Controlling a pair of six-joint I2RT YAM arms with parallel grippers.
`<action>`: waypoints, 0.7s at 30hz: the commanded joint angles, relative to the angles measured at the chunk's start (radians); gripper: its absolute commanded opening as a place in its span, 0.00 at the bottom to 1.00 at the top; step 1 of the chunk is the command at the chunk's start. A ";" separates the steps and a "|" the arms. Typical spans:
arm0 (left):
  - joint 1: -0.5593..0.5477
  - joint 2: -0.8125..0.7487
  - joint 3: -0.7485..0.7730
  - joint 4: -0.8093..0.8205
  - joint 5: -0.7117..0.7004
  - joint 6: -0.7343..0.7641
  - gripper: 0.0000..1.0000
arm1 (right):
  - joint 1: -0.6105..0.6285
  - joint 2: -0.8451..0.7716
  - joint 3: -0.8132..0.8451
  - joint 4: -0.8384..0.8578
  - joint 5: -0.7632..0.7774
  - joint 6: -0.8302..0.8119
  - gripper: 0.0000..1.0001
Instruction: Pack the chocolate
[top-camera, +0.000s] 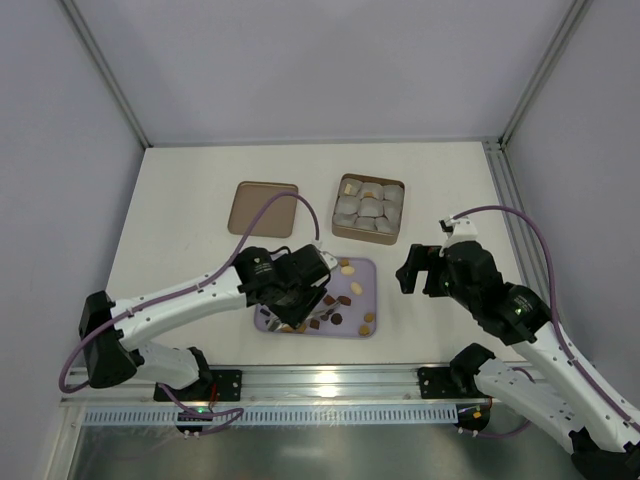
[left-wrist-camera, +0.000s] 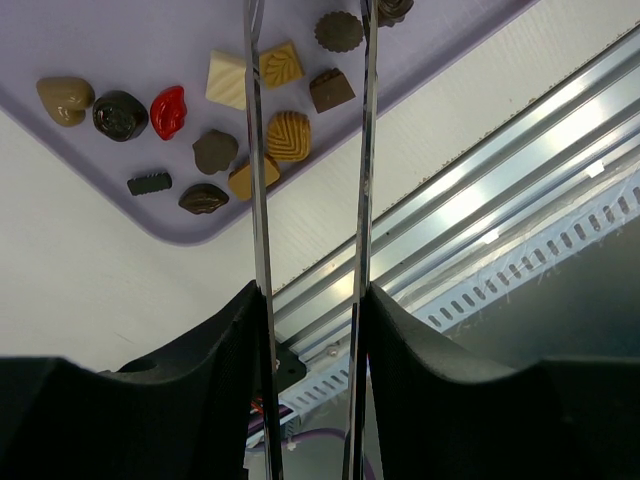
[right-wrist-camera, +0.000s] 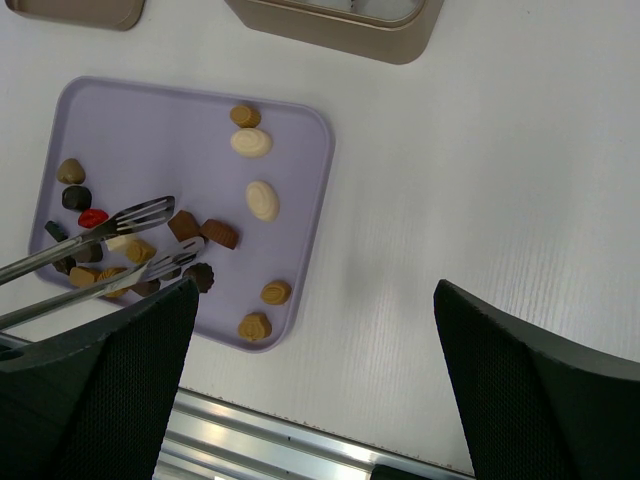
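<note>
The chocolate (top-camera: 338, 303) lies as several small dark, caramel and cream pieces on a lavender tray (top-camera: 371, 264). My left gripper (top-camera: 300, 282) is shut on metal tongs (left-wrist-camera: 259, 150), whose blades stand apart over the tray's near-left pieces. A dark square piece (left-wrist-camera: 331, 90) and a caramel ribbed piece (left-wrist-camera: 288, 135) lie between the blades. A red piece (left-wrist-camera: 168, 110) lies to their left. In the right wrist view the tong tips (right-wrist-camera: 150, 235) hover by two brown pieces right of the red piece (right-wrist-camera: 93, 217). My right gripper (top-camera: 410, 272) is open and empty, right of the tray.
A brown box (top-camera: 369, 208) with pale grey cup liners stands behind the tray; one tan piece (top-camera: 351, 188) sits in its back left cup. The flat brown lid (top-camera: 263, 208) lies left of the box. A metal rail (top-camera: 330, 380) runs along the near edge.
</note>
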 joint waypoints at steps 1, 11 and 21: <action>-0.008 0.010 0.018 0.029 -0.005 0.022 0.44 | -0.003 -0.014 -0.002 0.016 0.014 -0.001 1.00; -0.006 0.041 0.030 0.041 -0.011 0.025 0.43 | -0.002 -0.017 -0.004 0.016 0.014 -0.001 1.00; -0.008 0.033 0.033 0.027 -0.028 0.025 0.34 | -0.002 -0.015 -0.004 0.014 0.016 -0.003 1.00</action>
